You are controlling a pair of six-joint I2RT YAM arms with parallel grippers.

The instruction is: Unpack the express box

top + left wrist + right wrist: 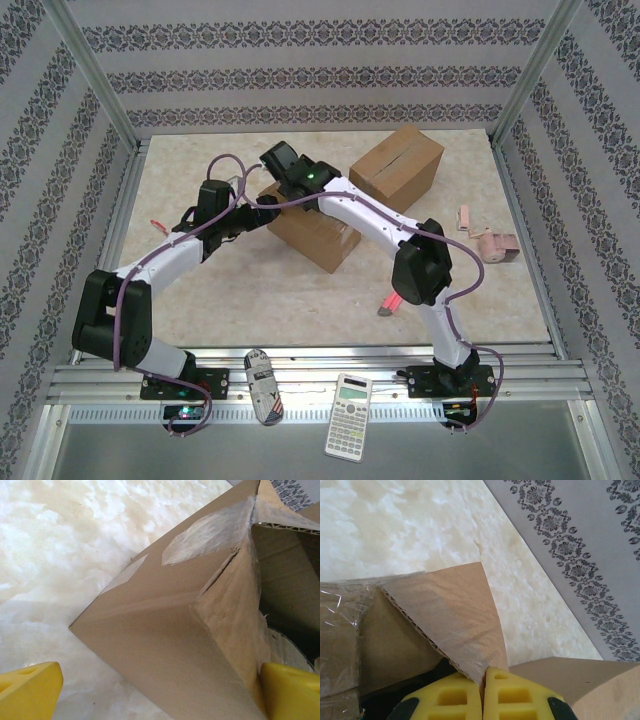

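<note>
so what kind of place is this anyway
Likely a staged robot test cell, not a real room: aluminium frame posts, wallpaper-printed wall panels and a small marble-look tabletop with two arms bolted to its near edge.

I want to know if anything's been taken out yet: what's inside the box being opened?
The right end effector pinches a lifted flap of the box. Inside, only bare cardboard wall and dark shadow show; any contents are hidden by the flaps.
</note>
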